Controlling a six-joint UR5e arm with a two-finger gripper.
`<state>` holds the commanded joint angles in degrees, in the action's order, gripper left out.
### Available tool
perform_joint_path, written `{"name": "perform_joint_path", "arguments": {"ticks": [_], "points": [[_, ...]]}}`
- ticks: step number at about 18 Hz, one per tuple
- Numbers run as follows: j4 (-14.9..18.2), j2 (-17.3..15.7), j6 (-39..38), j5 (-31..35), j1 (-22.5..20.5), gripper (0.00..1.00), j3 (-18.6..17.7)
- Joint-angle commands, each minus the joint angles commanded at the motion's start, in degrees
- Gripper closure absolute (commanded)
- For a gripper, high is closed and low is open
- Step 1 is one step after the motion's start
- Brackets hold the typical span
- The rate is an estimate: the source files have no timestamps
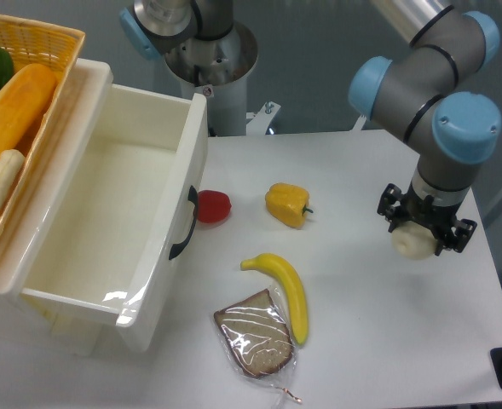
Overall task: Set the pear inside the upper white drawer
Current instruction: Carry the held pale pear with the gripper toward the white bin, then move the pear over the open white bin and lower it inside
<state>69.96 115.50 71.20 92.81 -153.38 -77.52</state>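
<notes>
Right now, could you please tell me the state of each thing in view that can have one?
Drawer: pulled open, nothing inside.
Pincer: shut on the pear.
Pear: gripped from above at the table's right side; it is held clear of the table.
Basket: holding bread and a green item.
Bread slice: wrapped in clear plastic, lying flat.
</notes>
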Motion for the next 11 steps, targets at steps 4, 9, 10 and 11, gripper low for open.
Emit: {"name": "perform_joint_path", "arguments": {"ticks": [4, 9, 10, 11], "points": [[1.84, -4.84, -7.03, -2.55, 3.77, 0.58, -1.49], [3.96, -8.44, -18.01, -3.43, 10.89, 0.56, -1.41], [4.31, -9.32, -19.51, -3.78, 12.13, 0.56, -1.41], [4.83, -10.02, -20.74, -4.48, 12.75, 0.55, -1.41]]}}
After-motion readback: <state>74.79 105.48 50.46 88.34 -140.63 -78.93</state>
